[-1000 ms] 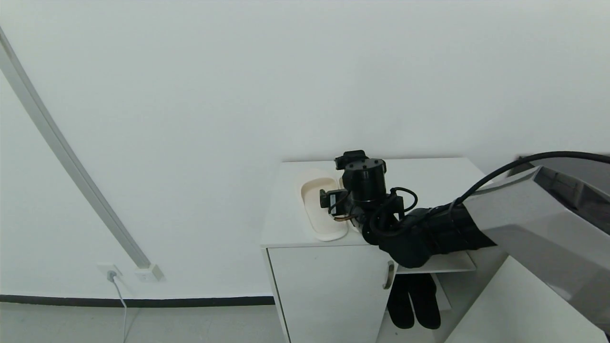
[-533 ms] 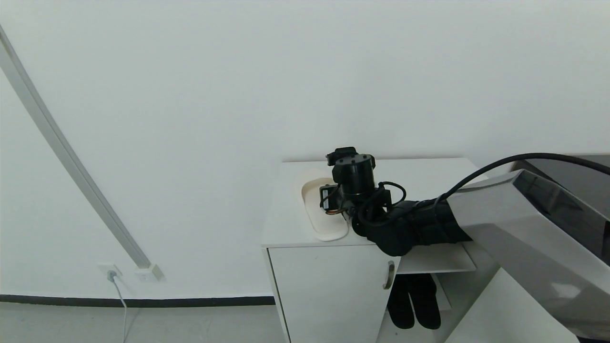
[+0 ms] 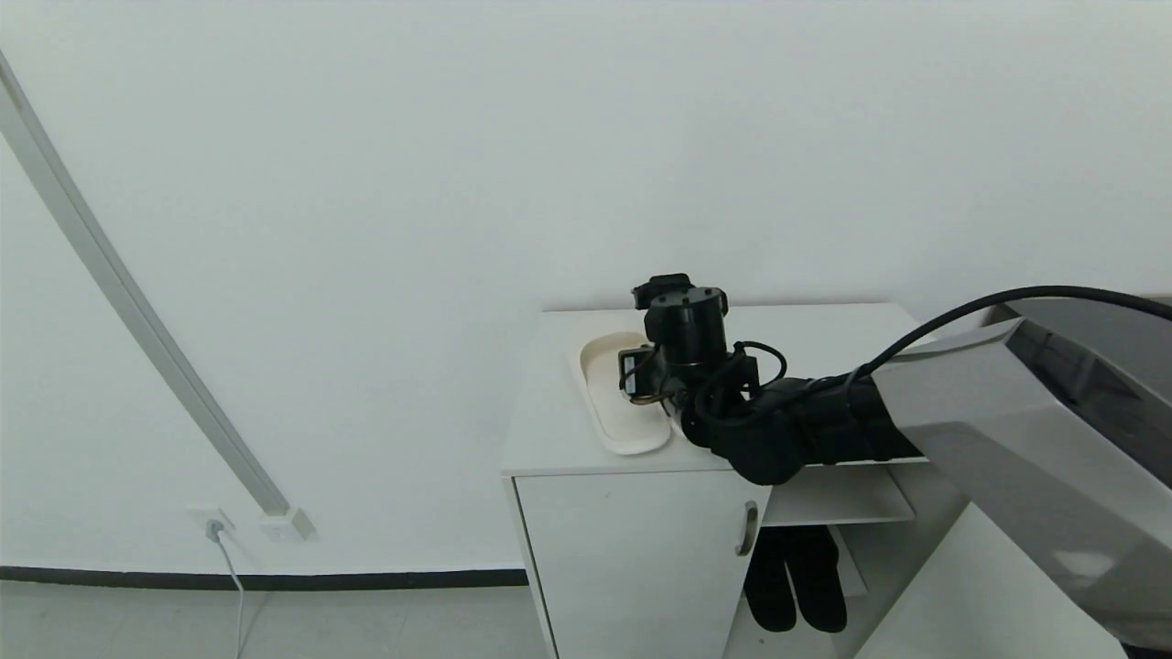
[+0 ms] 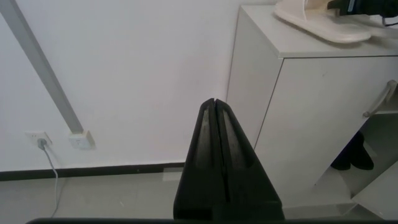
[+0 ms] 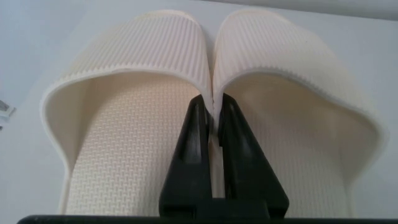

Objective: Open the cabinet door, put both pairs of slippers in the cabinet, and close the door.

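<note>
A pair of cream slippers (image 3: 618, 403) (image 5: 143, 143) lies side by side on top of the white cabinet (image 3: 632, 558), near its left front edge. My right gripper (image 5: 215, 102) is shut on the two adjoining inner edges of their uppers; in the head view it (image 3: 643, 375) sits over the pair. A pair of black slippers (image 3: 795, 578) rests on the cabinet's lower shelf behind the open right door (image 3: 961, 604). The left door with its handle (image 3: 751, 528) is closed. My left gripper (image 4: 215, 109) hangs shut and holding nothing, low beside the cabinet (image 4: 311, 112).
A shelf board (image 3: 838, 499) divides the open right compartment. The wall stands close behind the cabinet. A slanted cable duct (image 3: 137, 302) runs down to a wall socket (image 3: 212, 523) with a plugged cord at the lower left. Bare floor lies left of the cabinet.
My right gripper has shifted a little toward the back left on the cabinet top, and the cream slippers' near end has moved slightly with it. The left gripper's motion cannot be judged.
</note>
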`<state>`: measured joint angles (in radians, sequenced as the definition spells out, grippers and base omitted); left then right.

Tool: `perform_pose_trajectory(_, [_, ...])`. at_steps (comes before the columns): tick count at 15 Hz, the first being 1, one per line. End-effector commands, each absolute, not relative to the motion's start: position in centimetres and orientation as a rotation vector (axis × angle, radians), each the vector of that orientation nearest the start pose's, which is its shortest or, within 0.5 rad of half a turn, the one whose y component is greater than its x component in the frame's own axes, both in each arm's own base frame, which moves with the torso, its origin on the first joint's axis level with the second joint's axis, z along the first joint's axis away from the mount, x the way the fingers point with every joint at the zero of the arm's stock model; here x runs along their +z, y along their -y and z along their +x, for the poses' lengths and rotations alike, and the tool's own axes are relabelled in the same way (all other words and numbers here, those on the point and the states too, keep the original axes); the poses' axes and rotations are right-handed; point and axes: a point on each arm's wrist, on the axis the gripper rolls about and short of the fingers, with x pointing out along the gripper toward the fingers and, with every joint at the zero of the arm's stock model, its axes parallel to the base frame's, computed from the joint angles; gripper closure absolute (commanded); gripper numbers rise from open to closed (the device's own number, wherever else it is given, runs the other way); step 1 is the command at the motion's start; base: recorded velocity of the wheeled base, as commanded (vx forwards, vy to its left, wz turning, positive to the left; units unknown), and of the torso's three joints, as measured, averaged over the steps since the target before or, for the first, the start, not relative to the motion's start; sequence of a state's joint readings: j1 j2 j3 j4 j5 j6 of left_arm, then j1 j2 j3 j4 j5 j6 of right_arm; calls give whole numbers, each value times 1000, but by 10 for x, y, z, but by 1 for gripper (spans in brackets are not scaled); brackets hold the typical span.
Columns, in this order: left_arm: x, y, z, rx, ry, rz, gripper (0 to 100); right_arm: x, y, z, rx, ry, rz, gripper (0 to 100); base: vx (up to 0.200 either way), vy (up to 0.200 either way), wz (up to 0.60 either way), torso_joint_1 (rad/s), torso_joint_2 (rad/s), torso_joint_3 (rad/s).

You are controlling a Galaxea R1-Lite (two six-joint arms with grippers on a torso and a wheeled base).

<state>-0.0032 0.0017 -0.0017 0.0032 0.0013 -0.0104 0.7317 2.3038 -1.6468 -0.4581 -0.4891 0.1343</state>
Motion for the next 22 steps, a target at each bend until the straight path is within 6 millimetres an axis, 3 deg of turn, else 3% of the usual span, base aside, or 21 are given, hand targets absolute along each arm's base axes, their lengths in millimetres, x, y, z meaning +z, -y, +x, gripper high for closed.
perform_pose_trajectory(1, [76,0,-23,-2,-3,-11,100,182,-306,350,241,-150,40,100,0,0,0,0,0,0])
perform_pose_trajectory(2, [76,0,-23,-2,-3,-12,100,185,-304,347,243,-150,41,100,0,0,0,0,0,0])
perform_pose_trajectory(5, [76,0,-23,-2,-3,-12,100,192,-288,310,316,-158,45,100,0,0,0,0,0,0])
perform_pose_trajectory(15, [76,0,-23,-2,-3,-8,100,191,-206,200,547,-205,30,100,0,0,0,0,0,0])
perform_pose_trajectory(22, [76,0,-23,-2,-3,-8,100,186,-203,193,549,-221,16,100,0,0,0,0,0,0])
